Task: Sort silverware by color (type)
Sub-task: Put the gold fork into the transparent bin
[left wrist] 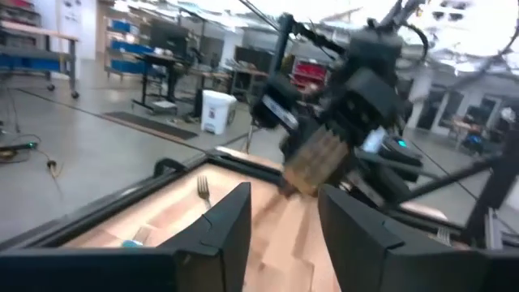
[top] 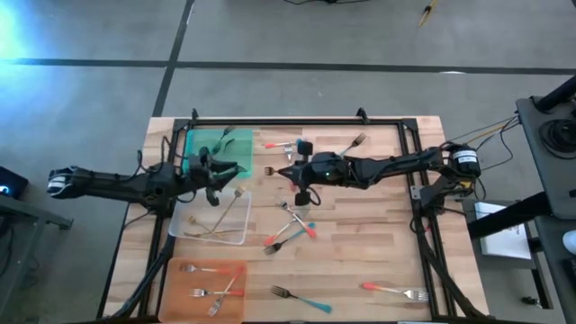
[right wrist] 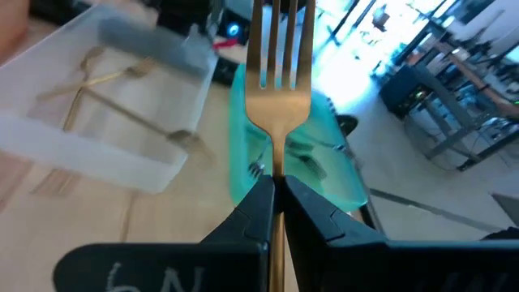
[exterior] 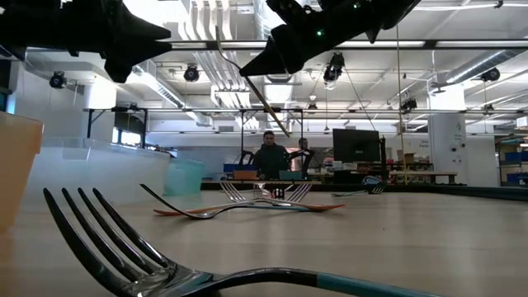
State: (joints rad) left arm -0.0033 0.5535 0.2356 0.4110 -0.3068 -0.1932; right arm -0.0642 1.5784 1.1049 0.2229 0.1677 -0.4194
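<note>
My right gripper hangs above the table's middle, shut on an all-gold fork whose tines point toward the green tray. In the low view the fork slants in the air under the right gripper. My left gripper is open over the border of the green tray and the clear tray; in its wrist view the open left gripper faces the right arm. Gold forks lie in the clear tray, and red-handled forks lie in the orange tray. My right gripper pinches the gold fork's handle just behind the neck between its two fingers. The fork lies across the fingers, head and tines sticking out past the fingertips. The fingers come from the table's right. The fork is lifted clear and tilted.
Loose forks lie on the wood: a red one and a teal one near the far edge, a mixed cluster in the middle, a teal one and a red one near the front. A black frame borders the table.
</note>
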